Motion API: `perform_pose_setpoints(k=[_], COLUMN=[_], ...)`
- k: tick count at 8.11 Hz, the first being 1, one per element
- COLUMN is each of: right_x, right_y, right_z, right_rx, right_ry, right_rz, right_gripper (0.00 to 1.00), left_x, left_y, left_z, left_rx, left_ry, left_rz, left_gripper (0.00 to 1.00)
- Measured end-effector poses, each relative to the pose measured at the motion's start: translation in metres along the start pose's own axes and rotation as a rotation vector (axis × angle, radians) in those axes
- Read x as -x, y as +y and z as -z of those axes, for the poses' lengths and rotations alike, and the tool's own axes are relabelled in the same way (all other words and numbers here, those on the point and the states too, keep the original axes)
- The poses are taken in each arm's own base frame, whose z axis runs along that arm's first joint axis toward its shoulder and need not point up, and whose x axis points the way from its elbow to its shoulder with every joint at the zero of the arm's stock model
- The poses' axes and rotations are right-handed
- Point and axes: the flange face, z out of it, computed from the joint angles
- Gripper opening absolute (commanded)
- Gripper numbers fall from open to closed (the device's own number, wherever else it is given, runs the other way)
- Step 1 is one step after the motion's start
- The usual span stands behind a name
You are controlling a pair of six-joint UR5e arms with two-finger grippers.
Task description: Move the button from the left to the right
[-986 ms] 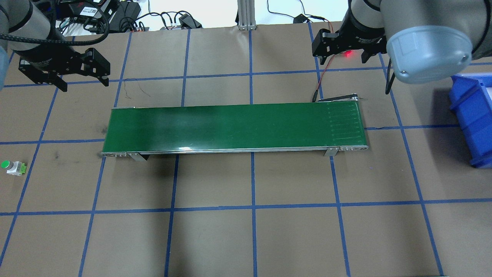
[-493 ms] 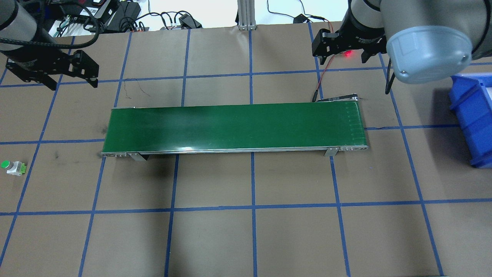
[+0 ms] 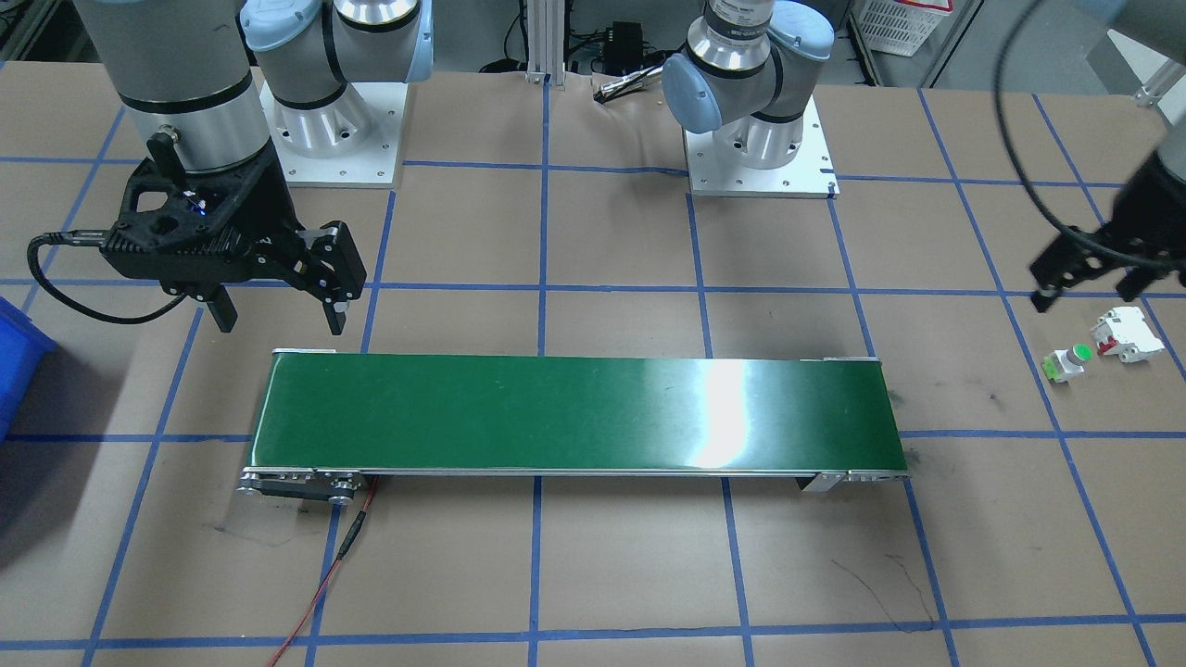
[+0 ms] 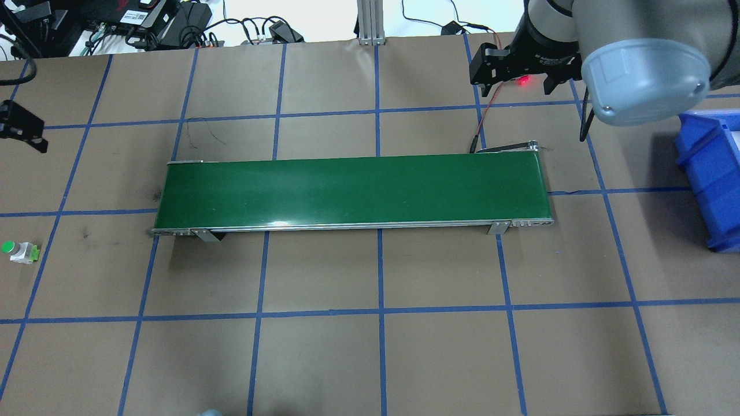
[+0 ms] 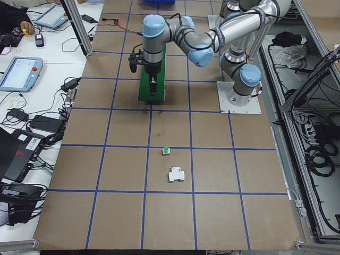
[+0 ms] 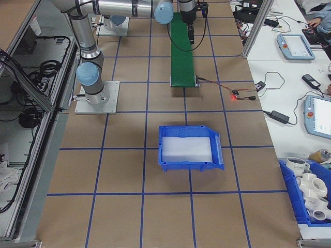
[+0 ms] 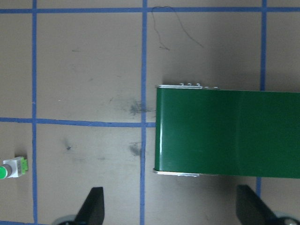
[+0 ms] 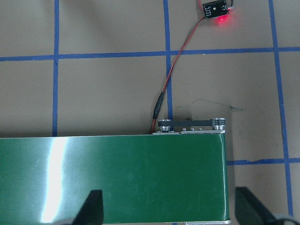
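From across the counter, the left gripper [image 3: 1098, 278] hangs at the frame's right edge, high above the counter and well away from the button [image 3: 1068, 360], its jaws spread and empty. A white part with red marks [image 3: 1126, 334] lies just beside the button. The right gripper [image 3: 275, 310] waits behind the far end of the green conveyor belt [image 3: 574, 415], jaws wide and holding nothing.

From overhead, only a sliver of the left gripper [image 4: 23, 130] shows at the left edge; a second ago it stood well inside the frame near the belt's corner. That outward swing suggests the approach to the pickup is under way. The button [image 4: 18, 251] lies untouched on its side at the counter's left edge.

From the left end of the counter, the button [image 5: 166, 150] sits in a taped square, well apart from the belt.

From the right end, a blue bin [image 6: 189, 148] waits in front of the belt.

The left wrist camera catches the button [image 7: 10, 168] at its left edge, with both open fingertips [image 7: 93, 206] below.

The right wrist camera looks down on the belt's end and a red-lit board [image 8: 216, 10].

Brown paper gridded with blue tape [image 4: 378, 312] covers the counter; cables and tablets crowd the side benches.
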Motion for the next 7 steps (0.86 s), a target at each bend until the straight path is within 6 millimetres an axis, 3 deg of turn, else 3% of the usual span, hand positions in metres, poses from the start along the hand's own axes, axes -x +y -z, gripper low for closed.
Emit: perform_pose_setpoints(k=[2, 4, 6, 7], right_x=[0.000, 0.000, 0.000, 0.000], right_y=[0.000, 0.000, 0.000, 0.000], right_z=[0.000, 0.000, 0.000, 0.000], right_rx=[0.000, 0.000, 0.000, 0.000], right_ry=[0.000, 0.000, 0.000, 0.000], right_rz=[0.000, 0.000, 0.000, 0.001], right_gripper=[1.00, 1.00, 1.00, 1.00], left_x=[0.083, 0.152, 0.201, 0.210], left_y=[-0.006, -0.001, 0.012, 0.015], left_z=[-0.051, -0.103, -0.151, -0.173], left_rx=[0.016, 0.032, 0.077, 0.100], left_ry=[-0.008, -0.009, 0.026, 0.047], left_rz=[0.003, -0.026, -0.007, -0.001], left_gripper=[1.00, 1.00, 1.00, 1.00])
